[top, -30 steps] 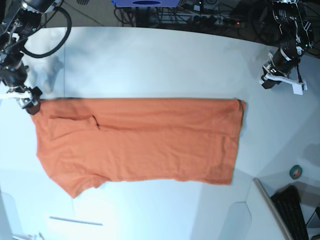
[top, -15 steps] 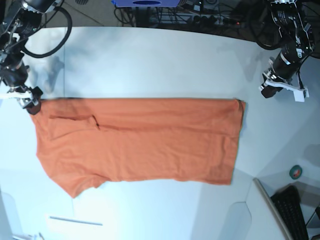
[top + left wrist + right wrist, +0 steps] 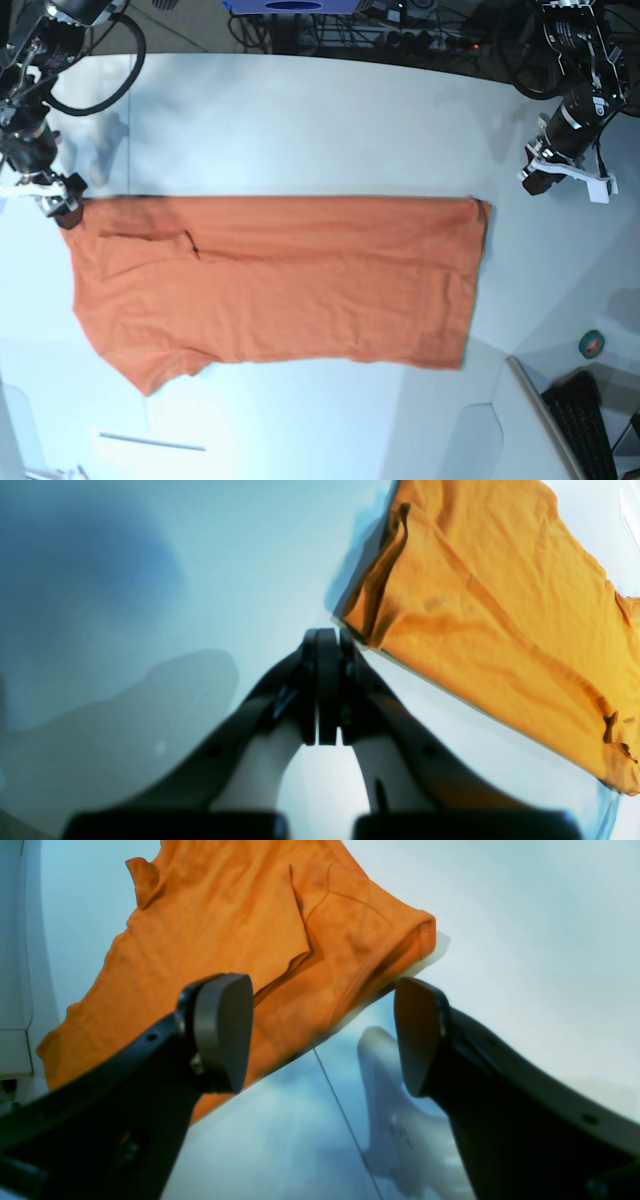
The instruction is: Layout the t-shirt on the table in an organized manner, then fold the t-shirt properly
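while left arm drifts a little farther from hem corner than a moment ago, t-shirt (image 3: 275, 285) itself unchanged: lies flat across table (image 3: 300, 120), already folded into long band, one sleeve poking out at near left of base view. left fingers (image 3: 322, 645) pressed together, holding nothing, above bare table just beside hem end. right fingers (image 3: 320, 1032) spread wide, empty, hovering over collar-end corner, not touching cloth. my guess: lengthwise fold done, release finished; next fold across band needs fresh grasp on corners.
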Controlling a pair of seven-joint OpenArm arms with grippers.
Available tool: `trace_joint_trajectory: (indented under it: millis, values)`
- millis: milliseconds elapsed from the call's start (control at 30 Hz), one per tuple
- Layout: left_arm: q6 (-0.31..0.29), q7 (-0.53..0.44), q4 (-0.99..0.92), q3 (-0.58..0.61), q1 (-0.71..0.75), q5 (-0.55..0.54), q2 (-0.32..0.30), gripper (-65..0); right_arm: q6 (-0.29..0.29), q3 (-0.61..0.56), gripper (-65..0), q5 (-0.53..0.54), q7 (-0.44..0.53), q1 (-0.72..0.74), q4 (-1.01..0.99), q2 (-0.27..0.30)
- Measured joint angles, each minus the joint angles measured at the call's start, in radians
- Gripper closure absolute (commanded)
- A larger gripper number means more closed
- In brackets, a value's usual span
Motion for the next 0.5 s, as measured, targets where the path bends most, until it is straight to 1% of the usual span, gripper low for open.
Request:
trace_joint_trajectory:
  millis: [200, 500]
  values:
    - [0.000, 0.000, 0.000, 0.000, 0.000, 0.000, 0.003, 0.0, 0.000, 0.000, -41.7, 0.000, -0.001, 0.000, 0.000, -0.023]
    - [0.000, 0.000, 0.022, 0.000, -0.026, -0.001, 0.003, 0.0, 0.000, 0.000, -41.7, 0.000, -0.003, 0.000, 0.000, -0.023]
